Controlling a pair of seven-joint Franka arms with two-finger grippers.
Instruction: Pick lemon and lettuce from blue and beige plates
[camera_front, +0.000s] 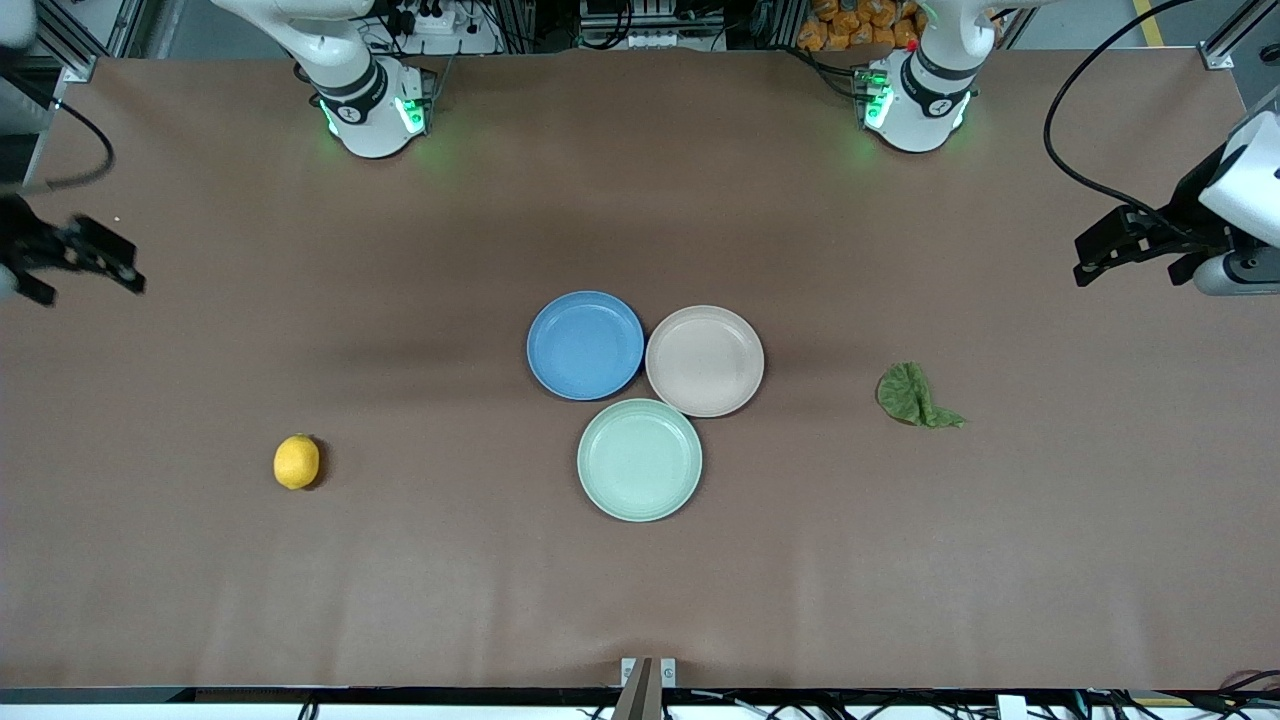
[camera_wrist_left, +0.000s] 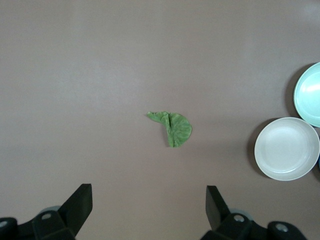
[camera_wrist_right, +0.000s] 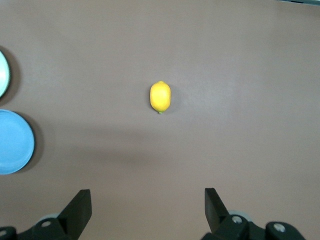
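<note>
The lemon (camera_front: 296, 461) lies on the bare table toward the right arm's end, on no plate; it also shows in the right wrist view (camera_wrist_right: 160, 97). The lettuce (camera_front: 915, 396) lies on the table toward the left arm's end and shows in the left wrist view (camera_wrist_left: 172, 128). The blue plate (camera_front: 585, 345) and the beige plate (camera_front: 705, 360) sit empty mid-table, touching. My right gripper (camera_front: 85, 275) is open and empty, high over the table's right-arm end (camera_wrist_right: 147, 196). My left gripper (camera_front: 1100, 250) is open and empty, high over the left-arm end (camera_wrist_left: 148, 192).
A pale mint-green plate (camera_front: 640, 460) sits empty, nearer the front camera than the other two and touching them. The beige plate (camera_wrist_left: 286, 148) and the blue plate (camera_wrist_right: 12, 142) show at the edges of the wrist views.
</note>
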